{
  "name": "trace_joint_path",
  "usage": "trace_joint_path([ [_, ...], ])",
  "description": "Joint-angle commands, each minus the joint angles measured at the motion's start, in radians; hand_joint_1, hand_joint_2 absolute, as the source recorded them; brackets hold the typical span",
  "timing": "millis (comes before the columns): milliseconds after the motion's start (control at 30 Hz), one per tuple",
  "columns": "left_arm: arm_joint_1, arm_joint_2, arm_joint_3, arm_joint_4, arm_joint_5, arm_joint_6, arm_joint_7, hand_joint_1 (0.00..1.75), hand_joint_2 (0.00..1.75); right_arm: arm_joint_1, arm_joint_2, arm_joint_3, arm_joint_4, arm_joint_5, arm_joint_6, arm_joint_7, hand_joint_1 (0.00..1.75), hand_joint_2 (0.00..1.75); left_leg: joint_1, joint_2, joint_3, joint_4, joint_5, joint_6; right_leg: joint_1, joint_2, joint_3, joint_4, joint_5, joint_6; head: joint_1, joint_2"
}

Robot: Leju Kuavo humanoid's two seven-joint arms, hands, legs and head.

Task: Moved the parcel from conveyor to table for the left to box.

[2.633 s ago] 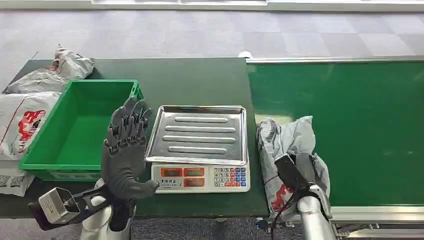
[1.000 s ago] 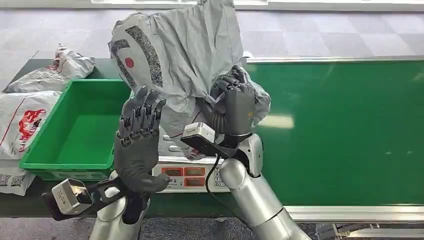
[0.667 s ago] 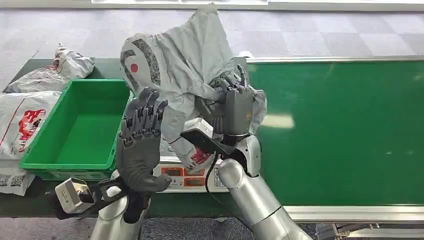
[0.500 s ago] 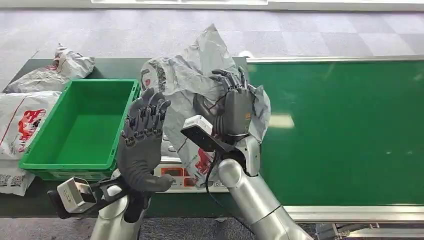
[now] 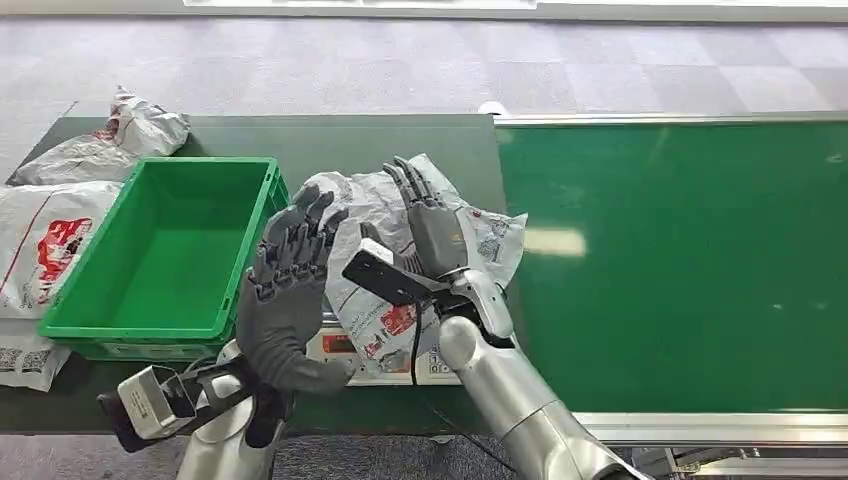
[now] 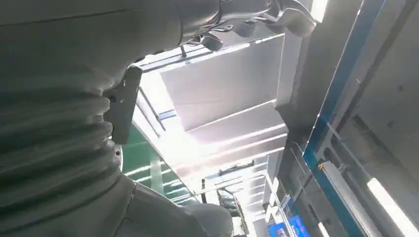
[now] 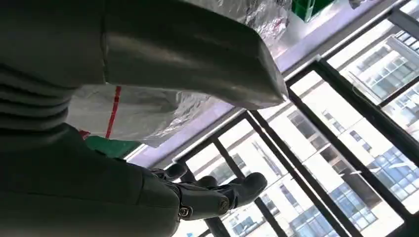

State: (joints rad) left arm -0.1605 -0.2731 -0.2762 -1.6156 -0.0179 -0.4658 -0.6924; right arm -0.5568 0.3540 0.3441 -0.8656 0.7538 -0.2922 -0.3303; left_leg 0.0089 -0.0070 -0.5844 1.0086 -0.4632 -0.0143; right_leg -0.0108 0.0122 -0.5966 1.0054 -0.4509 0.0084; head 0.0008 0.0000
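Parcel [image 5: 385,300], a crumpled grey mailer, lies on the scale [image 5: 345,345] beside the green bin [image 5: 150,250] as the right hand [image 5: 425,215] rests spread-fingered over it and the left hand [image 5: 285,290] hovers empty, fingers apart.

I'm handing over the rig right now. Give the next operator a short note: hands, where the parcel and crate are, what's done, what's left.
Right hand: open, fingers straight, lying on the grey parcel.
Left hand: open, raised beside the parcel, holding nothing.
The parcel lies on the scale, off the green conveyor.
Green crate sits to the left with nothing in it.
Done: parcel moved from conveyor to table.
Left: left hand takes the parcel into the crate.
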Motion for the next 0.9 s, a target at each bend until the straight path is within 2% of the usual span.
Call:
trace_joint_path([
  [33,0.012,0.04,0.019,0.008,-0.009,0.008,0.005,0.0,1.75,-0.078,-0.06,-0.013,0.136,0.118,0.013,0.19,0.0,0.0,0.0,0.0,0.003,-0.003,0.001,0.001,0.0,-0.001,0.003,-0.003,0.001,0.0,0.0,0.0],
  [67,0.02,0.041,0.02,0.007,-0.01,0.01,0.004,0.0,1.75,-0.074,-0.056,-0.027,0.129,0.125,-0.021,0.194,0.0,0.0,0.0,0.0,0.002,-0.002,0.001,0.0,0.0,-0.001,0.002,-0.002,0.001,0.0,0.0,0.0],
  [133,0.03,0.038,0.025,0.001,-0.008,0.01,0.0,0.0,1.75,-0.043,-0.055,-0.055,0.065,0.13,-0.166,0.108,0.0,0.0,0.0,0.0,0.003,-0.003,0.001,0.0,0.0,-0.001,0.004,-0.003,0.001,0.0,0.0,0.0],
  [200,0.034,0.038,0.024,-0.006,-0.008,0.007,0.0,0.0,1.75,-0.022,-0.062,-0.053,0.013,0.133,-0.152,0.115,0.0,0.0,0.0,-0.001,0.001,-0.001,0.001,0.0,0.0,-0.002,0.002,-0.001,0.0,0.0,0.0,0.0],
  [267,0.032,0.03,0.027,-0.002,-0.003,0.012,0.002,0.0,1.75,0.038,-0.055,-0.084,-0.124,0.104,-0.337,-0.017,0.0,0.0,0.0,-0.001,0.002,-0.002,0.001,0.0,0.0,-0.002,0.002,-0.002,0.0,0.0,0.0,0.0],
  [300,0.03,0.024,0.03,0.006,-0.007,0.029,0.013,0.0,1.75,0.101,-0.012,-0.184,-0.291,0.114,-0.406,-0.143,0.0,0.0,0.0,-0.001,0.001,-0.001,0.0,0.0,0.0,-0.002,0.002,-0.001,0.0,0.0,0.0,0.0],
  [333,0.025,0.019,0.027,0.018,-0.017,0.045,0.022,0.0,1.75,0.174,-0.005,-0.241,-0.506,0.104,-0.406,-0.24,0.0,0.0,0.0,-0.003,0.002,-0.002,0.001,0.0,0.0,-0.005,0.003,-0.002,-0.001,-0.001,0.0,0.0],
  [367,0.021,0.016,0.026,0.038,-0.031,0.072,0.03,0.0,1.75,0.236,-0.005,-0.257,-0.697,0.096,-0.406,-0.274,0.0,0.0,0.0,-0.004,-0.001,-0.001,0.001,0.0,0.0,-0.005,0.0,0.0,-0.001,0.0,0.0,0.0],
  [433,0.018,0.011,0.038,0.07,-0.072,0.142,0.045,0.0,1.75,0.284,-0.005,-0.274,-0.877,0.096,-0.406,-0.287,0.0,0.0,0.0,-0.008,-0.002,0.0,0.0,0.0,0.0,-0.009,0.0,0.0,-0.003,0.0,0.0,0.0],
  [467,0.014,0.011,0.051,0.094,-0.109,0.198,0.057,0.0,1.75,0.302,-0.005,-0.278,-0.949,0.089,-0.406,-0.297,0.0,1.75,-0.001,-0.007,-0.002,0.0,0.0,0.0,0.0,-0.008,-0.001,0.0,-0.002,0.0,0.0,0.0],
  [500,-0.006,0.009,0.084,0.152,-0.209,0.341,0.102,0.0,1.75,0.324,-0.005,-0.303,-1.052,0.078,-0.406,-0.323,0.0,1.75,-0.001,-0.006,-0.003,0.0,0.0,0.0,-0.001,-0.008,-0.001,0.0,-0.002,0.0,0.0,0.0],
  [567,-0.006,0.009,0.084,0.152,-0.209,0.341,0.102,0.0,1.75,0.324,-0.005,-0.303,-1.052,0.078,-0.406,-0.323,0.0,1.75,0.0,-0.01,-0.002,0.0,0.0,0.001,0.0,-0.011,0.001,-0.001,-0.002,0.0,0.0,0.0],
  [667,-0.006,0.009,0.084,0.152,-0.209,0.341,0.102,0.0,1.75,0.324,-0.005,-0.303,-1.052,0.078,-0.406,-0.323,0.0,1.75,-0.001,-0.005,-0.002,0.0,-0.001,0.001,-0.001,-0.006,-0.001,-0.001,-0.002,0.001,0.0,0.0],
  [833,-0.006,0.009,0.084,0.152,-0.209,0.341,0.102,0.0,1.75,0.324,-0.005,-0.303,-1.052,0.078,-0.406,-0.323,0.0,1.75,0.0,-0.004,0.0,-0.001,-0.001,0.001,0.0,-0.007,0.001,-0.002,-0.001,0.0,0.0,0.0],
  [867,-0.048,0.025,0.096,0.24,-0.384,0.521,0.167,0.0,1.75,0.336,-0.005,-0.329,-1.096,0.029,-0.406,-0.368,0.0,1.75,0.0,-0.003,0.0,-0.001,-0.001,0.001,0.0,-0.005,0.0,-0.002,-0.001,0.0,0.0,0.0],
  [900,-0.064,0.033,0.108,0.275,-0.447,0.586,0.205,0.0,1.75,0.341,-0.005,-0.326,-1.119,0.022,-0.406,-0.368,0.0,1.75,0.0,-0.004,0.002,-0.002,-0.001,0.001,0.0,-0.007,0.003,-0.004,-0.001,0.0,0.0,0.0],
])
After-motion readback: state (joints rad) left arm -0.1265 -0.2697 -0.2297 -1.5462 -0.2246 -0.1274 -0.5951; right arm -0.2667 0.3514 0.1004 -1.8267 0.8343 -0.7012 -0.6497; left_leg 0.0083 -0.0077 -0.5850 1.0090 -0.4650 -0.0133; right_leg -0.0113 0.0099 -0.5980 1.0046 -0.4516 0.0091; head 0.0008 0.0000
